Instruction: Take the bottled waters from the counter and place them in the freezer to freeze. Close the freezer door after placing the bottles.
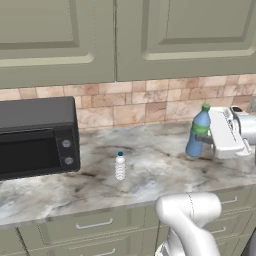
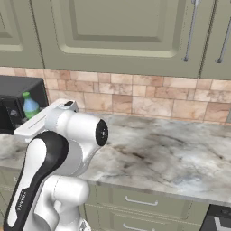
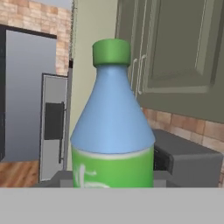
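The fingers (image 1: 206, 140) are clamped on the blue-tinted plastic bottle with green cap and label (image 1: 198, 132), seemingly just above the marbled grey-white tabletop (image 1: 150, 172), so next comes carrying it to the grey freezer door (image 3: 53, 144).

Two small plastic water bottles are in the kitchen: one blue-tinted bottle with a green cap and green label (image 1: 199, 132), and one clear ribbed bottle with a dark blue cap (image 1: 120, 166), which stands on the grey-white marbled stone counter (image 1: 150, 170). On that counter's left end sits one black toaster oven (image 1: 37, 137). Beyond it stands one grey freezer door (image 3: 53, 144).
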You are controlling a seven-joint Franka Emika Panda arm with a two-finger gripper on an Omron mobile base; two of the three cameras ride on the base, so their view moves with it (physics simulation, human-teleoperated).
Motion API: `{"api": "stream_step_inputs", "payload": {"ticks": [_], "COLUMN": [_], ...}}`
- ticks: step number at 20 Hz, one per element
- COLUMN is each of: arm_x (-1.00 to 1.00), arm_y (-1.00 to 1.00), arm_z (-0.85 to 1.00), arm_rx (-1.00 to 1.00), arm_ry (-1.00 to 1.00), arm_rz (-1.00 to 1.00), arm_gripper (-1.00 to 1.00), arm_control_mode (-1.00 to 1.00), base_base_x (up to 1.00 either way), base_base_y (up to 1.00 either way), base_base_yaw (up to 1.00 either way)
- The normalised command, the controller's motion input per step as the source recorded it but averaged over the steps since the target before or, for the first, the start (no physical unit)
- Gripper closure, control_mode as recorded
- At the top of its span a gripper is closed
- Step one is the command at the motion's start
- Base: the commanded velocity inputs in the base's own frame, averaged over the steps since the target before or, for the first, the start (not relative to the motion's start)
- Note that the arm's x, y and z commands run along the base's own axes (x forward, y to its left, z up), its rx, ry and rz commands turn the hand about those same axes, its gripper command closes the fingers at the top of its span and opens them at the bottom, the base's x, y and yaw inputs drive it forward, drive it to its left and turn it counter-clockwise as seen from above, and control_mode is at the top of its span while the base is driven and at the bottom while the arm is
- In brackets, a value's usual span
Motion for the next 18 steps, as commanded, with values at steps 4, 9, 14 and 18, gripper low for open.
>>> {"api": "stream_step_inputs", "payload": {"ticks": [4,9,14,18], "arm_x": [0.0,0.0,0.0,0.0], "arm_y": [-0.03,0.0,0.0,0.0], "arm_z": [0.0,0.0,0.0,0.0], "arm_rx": [0.02,0.0,0.0,0.0], "arm_ry": [0.0,0.0,0.0,0.0], "arm_rz": [0.01,0.0,0.0,0.0], "arm_gripper": [1.0,1.0,1.0,1.0], "arm_control_mode": [-1.0,-1.0,-1.0,1.0], "base_base_x": [0.0,0.0,0.0,-0.2], "base_base_y": [0.0,0.0,0.0,0.0], "base_base_yaw": [0.0,0.0,0.0,0.0]}}
